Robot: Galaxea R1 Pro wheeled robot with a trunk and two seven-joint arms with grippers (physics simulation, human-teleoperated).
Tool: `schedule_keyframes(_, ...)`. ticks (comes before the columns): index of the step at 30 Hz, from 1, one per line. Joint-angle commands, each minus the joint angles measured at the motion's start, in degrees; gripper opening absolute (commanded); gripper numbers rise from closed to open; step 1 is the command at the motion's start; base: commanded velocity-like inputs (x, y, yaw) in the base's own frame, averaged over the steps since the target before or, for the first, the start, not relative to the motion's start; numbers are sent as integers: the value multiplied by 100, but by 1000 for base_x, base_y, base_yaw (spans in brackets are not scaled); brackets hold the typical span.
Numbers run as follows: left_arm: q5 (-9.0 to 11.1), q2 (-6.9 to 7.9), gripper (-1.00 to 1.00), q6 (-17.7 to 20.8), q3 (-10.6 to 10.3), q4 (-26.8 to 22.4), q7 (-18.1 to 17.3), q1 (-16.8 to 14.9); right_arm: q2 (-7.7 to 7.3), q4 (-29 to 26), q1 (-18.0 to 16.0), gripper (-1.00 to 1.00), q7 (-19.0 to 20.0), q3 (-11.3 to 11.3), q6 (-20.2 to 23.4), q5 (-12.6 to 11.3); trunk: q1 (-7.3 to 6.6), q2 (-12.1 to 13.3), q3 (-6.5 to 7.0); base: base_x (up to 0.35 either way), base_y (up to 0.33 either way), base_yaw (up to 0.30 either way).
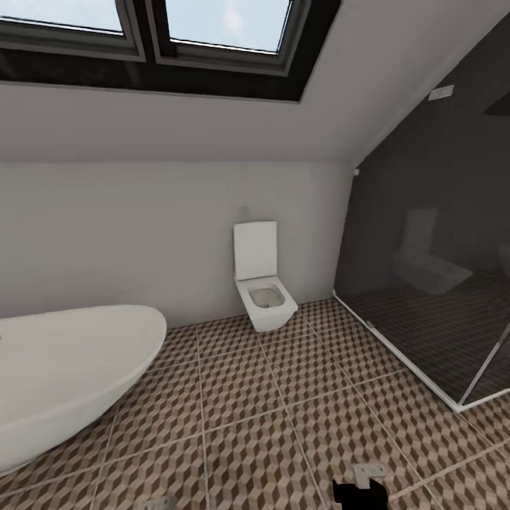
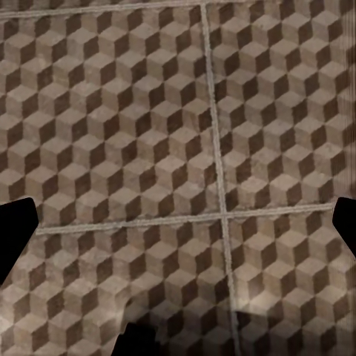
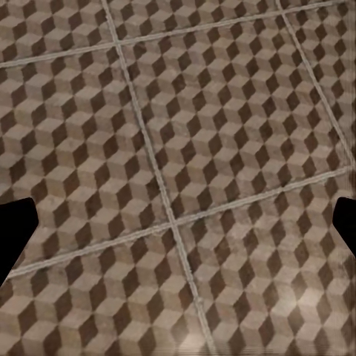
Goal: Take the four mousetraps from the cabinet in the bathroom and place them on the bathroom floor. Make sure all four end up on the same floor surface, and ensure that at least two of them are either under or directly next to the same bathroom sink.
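Note:
The bathroom floor (image 1: 283, 411) of brown, beige and white cube-pattern tiles spreads ahead of me. The mousetraps, the cabinet and the bathroom sink are out of view. In the left wrist view my left gripper (image 2: 178, 226) is open, its dark fingertips (image 2: 15, 233) wide apart over bare floor tile (image 2: 148, 133). Bare tile (image 3: 222, 126) also lies under my right gripper (image 3: 178, 226), which is open with nothing between its fingers. A dark piece of my right arm (image 1: 358, 490) pokes in at the head view's lower edge.
A white oval bathtub (image 1: 64, 375) fills the left side. A white toilet (image 1: 263, 287) stands against the far wall in the middle. A dark glass shower enclosure (image 1: 439, 283) closes off the right. Skylight windows (image 1: 212, 28) sit in the sloped ceiling.

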Motion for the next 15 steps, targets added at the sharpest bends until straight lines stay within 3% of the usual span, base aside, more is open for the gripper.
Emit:
schedule_keyframes(1, 57, -3, 100, 31, 12, -15, 12, 1, 1, 7, -5, 100, -15, -3, -18, 24, -23, 38, 12, 0, 0, -264)
schedule_keyframes(15, 56, -3, 100, 24, 11, -15, 12, 1, 0, 7, -5, 100, -15, -5, -17, 21, -330, 600, 264, 0, 0, -284)
